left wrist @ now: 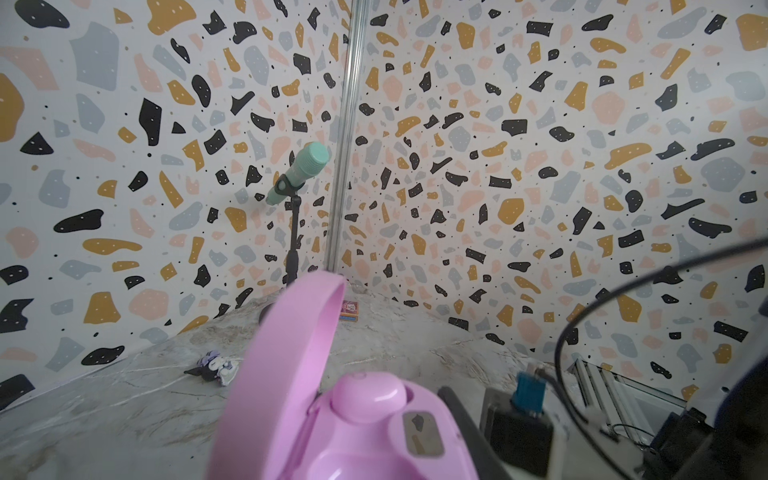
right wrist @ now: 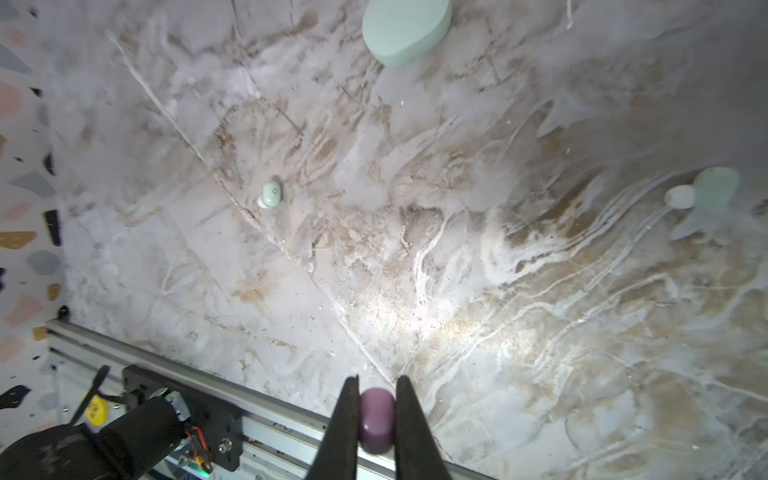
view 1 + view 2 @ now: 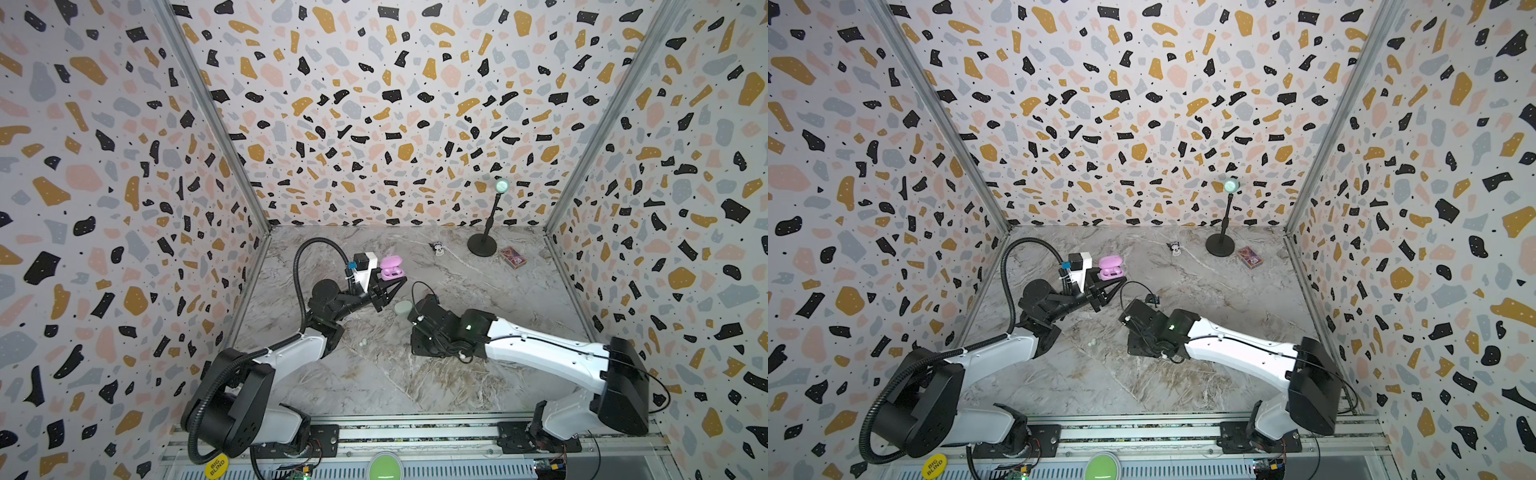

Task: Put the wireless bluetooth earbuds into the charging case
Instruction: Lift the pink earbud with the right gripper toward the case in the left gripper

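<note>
My left gripper (image 3: 394, 277) is shut on the open pink charging case (image 3: 391, 268), held above the table at the left. In the left wrist view the case (image 1: 374, 449) has its lid (image 1: 282, 374) up and one pink earbud (image 1: 368, 397) seated in it; a dark finger (image 1: 463, 419) runs beside it. My right gripper (image 2: 377, 385) is shut on another pink earbud (image 2: 377, 419). Its fingers are hidden under the wrist (image 3: 432, 328) in both top views. Two mint earbuds (image 2: 271, 194) (image 2: 712, 193) lie on the table, near a closed mint case (image 2: 405, 31) (image 3: 402, 308).
A mint microphone (image 3: 501, 185) on a black stand (image 3: 482, 245) is at the back right, next to a small card box (image 3: 512, 256) and a little figurine (image 3: 436, 248). Patterned walls close three sides. A metal rail (image 3: 415, 432) and a green button (image 3: 384, 467) line the front.
</note>
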Robot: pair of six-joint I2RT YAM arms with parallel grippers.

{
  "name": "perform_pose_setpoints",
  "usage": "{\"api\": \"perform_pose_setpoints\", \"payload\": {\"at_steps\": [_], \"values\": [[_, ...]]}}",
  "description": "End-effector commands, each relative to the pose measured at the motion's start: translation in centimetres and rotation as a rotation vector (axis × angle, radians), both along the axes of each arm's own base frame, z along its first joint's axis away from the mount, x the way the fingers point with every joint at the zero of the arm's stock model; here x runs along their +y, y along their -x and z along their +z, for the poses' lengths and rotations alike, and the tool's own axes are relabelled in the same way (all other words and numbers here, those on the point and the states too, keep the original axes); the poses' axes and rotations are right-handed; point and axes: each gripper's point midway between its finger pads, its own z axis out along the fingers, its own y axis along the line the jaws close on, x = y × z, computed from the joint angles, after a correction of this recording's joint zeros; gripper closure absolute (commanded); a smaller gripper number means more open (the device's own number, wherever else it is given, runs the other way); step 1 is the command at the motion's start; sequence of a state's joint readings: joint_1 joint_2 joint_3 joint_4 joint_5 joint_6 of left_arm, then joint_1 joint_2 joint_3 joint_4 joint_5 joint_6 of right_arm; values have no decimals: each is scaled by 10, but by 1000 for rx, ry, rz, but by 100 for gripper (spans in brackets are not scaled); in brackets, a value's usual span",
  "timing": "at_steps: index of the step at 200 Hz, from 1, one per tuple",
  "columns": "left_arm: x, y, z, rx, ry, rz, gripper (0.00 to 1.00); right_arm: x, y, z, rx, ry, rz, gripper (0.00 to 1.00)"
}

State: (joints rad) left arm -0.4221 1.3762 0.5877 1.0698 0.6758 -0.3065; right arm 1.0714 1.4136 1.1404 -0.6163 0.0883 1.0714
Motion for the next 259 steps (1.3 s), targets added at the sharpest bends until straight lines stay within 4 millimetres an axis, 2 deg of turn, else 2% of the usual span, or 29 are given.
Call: {"api": "perform_pose_setpoints", "payload": {"at_steps": [1,38,75,150,191,259], "values": [[-3,11,11,-76,2,-27,100,-8,-12,45,-123,-105,-3,93],[-13,16,4,-81,-30,-52,100,-24,-24,99,-225,-196,-5,93],[-18,20,3,-95,-50,-66,100,-34,-40,135,-284,-299,-11,93],[-30,34,-2,-110,-83,-110,100,-14,-53,203,-418,-516,43,93],[-36,46,2,-132,-70,-146,100,-2,-54,215,-439,-608,69,93],[-38,67,21,-186,-16,-191,100,16,-52,207,-419,-650,99,93]]}}
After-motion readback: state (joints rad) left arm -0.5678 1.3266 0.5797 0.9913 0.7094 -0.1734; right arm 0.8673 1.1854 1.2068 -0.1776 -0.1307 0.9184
